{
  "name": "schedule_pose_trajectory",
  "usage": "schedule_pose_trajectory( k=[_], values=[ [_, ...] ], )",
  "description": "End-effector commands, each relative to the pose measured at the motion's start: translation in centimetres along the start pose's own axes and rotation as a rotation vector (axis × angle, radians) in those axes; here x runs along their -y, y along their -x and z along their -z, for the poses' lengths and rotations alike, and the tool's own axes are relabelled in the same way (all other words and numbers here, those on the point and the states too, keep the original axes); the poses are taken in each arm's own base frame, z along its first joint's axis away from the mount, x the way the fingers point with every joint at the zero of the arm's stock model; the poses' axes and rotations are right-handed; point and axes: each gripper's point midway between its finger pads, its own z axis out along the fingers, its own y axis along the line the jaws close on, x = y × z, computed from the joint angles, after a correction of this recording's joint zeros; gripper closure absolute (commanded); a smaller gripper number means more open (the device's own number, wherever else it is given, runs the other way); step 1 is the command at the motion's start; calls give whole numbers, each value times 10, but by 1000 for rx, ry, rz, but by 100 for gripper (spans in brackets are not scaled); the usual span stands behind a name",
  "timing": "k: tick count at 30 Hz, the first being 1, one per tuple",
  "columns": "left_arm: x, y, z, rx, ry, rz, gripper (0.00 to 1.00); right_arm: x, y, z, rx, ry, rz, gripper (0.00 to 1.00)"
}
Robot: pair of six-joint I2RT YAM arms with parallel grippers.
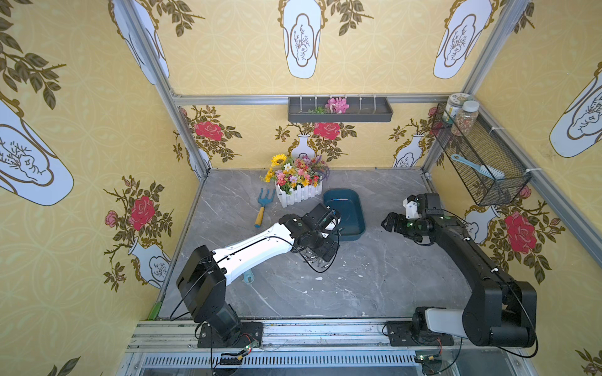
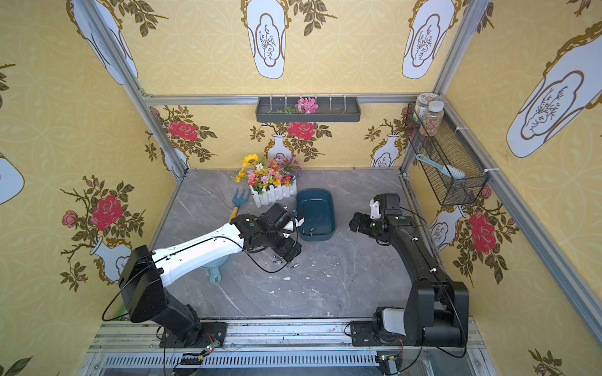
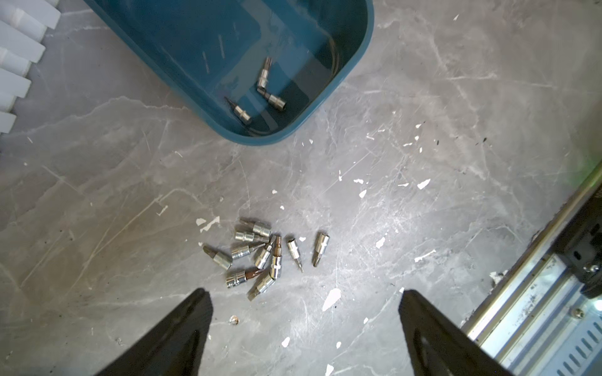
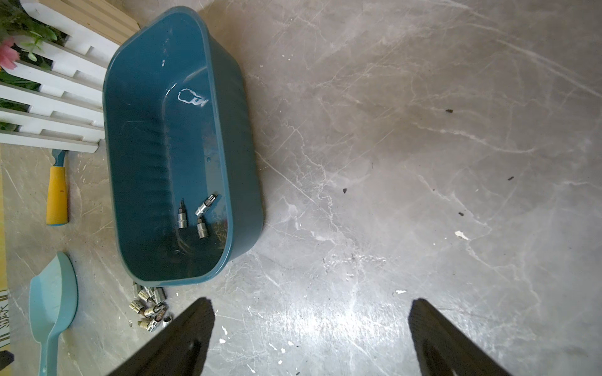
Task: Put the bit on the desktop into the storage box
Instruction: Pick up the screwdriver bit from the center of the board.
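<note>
Left tool [image 3: 304, 293]: jaws spread wide, nothing between them, hovering over a cluster of socket bits [image 3: 260, 260]. These lie loose on the grey marble surface [image 3: 114, 195], near the rounded end of the teal storage box [image 3: 163, 32]. Three bits [image 3: 260, 94] lie inside the box at that end. Right tool [image 4: 312, 301]: likewise open and empty, over bare surface beside the box.
</note>
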Motion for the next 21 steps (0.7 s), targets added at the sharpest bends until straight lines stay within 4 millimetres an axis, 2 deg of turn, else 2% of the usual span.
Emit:
schedule_pose_trajectory(
  k=[1, 7, 15, 21],
  values=[
    [3, -19, -10, -91, 10, -7, 6, -2, 6, 1, 20, 9, 14, 3],
    [10, -30, -29, -165, 10, -33, 11, -3, 7, 1, 21, 10, 15, 3],
    [16, -37, -50, -225, -4, -35, 25, -4, 7, 2, 20, 11, 16, 3],
    [16, -45, -66, -282, 2, -33, 44, -4, 9, 2, 23, 10, 16, 3]
  ],
)
